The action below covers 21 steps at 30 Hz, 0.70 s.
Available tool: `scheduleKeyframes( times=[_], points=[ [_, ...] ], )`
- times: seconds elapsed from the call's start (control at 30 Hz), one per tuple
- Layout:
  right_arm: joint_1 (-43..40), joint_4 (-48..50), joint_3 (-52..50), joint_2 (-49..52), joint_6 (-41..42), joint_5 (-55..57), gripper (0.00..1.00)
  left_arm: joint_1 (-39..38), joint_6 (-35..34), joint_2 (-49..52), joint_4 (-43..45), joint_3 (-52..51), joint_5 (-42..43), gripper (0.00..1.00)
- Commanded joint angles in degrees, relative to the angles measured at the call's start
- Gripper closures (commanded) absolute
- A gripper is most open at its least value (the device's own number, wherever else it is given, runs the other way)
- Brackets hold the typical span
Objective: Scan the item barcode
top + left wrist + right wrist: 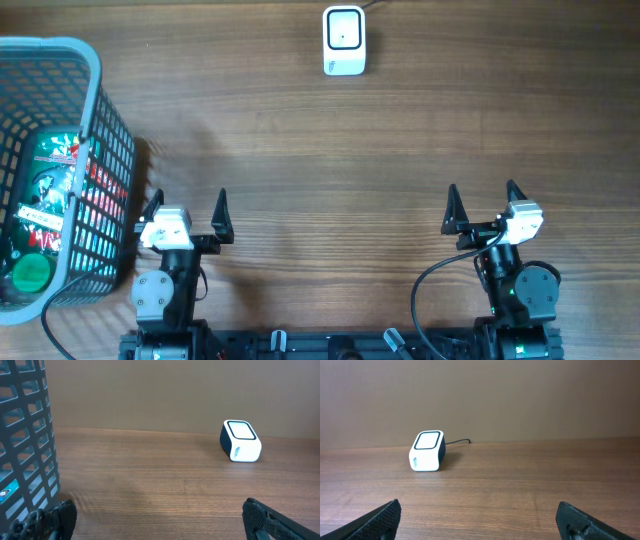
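Observation:
A white barcode scanner (344, 40) with a dark window stands at the back middle of the wooden table; it also shows in the left wrist view (240, 441) and the right wrist view (426, 450). Packaged items (48, 190) in green and red wrappers lie inside the blue-grey basket (105, 130) at the left edge. My left gripper (187, 207) is open over bare wood near the front, just right of the basket. Near the front right, my right gripper (484, 198) is open too. Nothing sits between either pair of fingers.
The basket's slatted wall (25, 445) fills the left side of the left wrist view, close to my left finger. A thin black cable (457, 441) runs from the scanner's back. Both arm bases stand at the table's front edge.

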Motion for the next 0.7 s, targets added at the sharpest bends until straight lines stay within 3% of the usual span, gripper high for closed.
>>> scheduleKeyframes(
  times=[0.0, 0.67],
  points=[
    [0.3, 0.1, 0.1, 0.4, -0.3, 0.6, 0.0, 0.3, -0.3, -0.5, 0.2, -0.7, -1.0, 0.0],
    [0.3, 0.1, 0.1, 0.4, -0.3, 0.6, 0.0, 0.3, 0.1, -0.5, 0.3, -0.7, -2.4, 0.0]
  ],
)
